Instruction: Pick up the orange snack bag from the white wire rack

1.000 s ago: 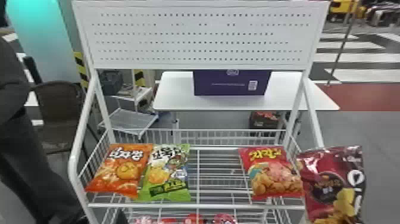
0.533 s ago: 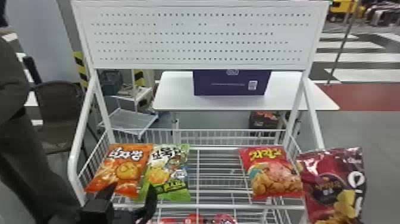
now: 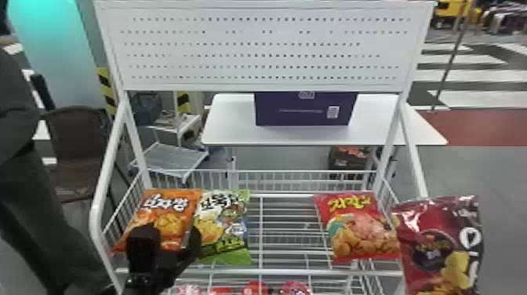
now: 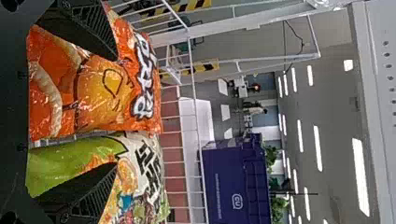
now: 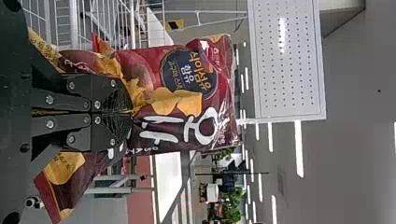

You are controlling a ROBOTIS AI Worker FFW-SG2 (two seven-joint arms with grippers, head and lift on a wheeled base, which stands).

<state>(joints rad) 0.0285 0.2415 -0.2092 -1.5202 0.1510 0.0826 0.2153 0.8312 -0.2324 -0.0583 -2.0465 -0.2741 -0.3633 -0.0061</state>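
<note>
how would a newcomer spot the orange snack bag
Find the white wire rack below the perforated white panel. On its upper shelf, at the left end, the orange snack bag lies face up beside a green-and-white bag. Mostly orange, it stands apart from that neighbour and the red bag farther right.

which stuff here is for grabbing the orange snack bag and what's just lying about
For the job:
orange snack bag
white wire rack under it
left claw, open

Not for it:
green snack bag
red snack bag
maroon snack bag, in the right claw
purple box behind
</note>
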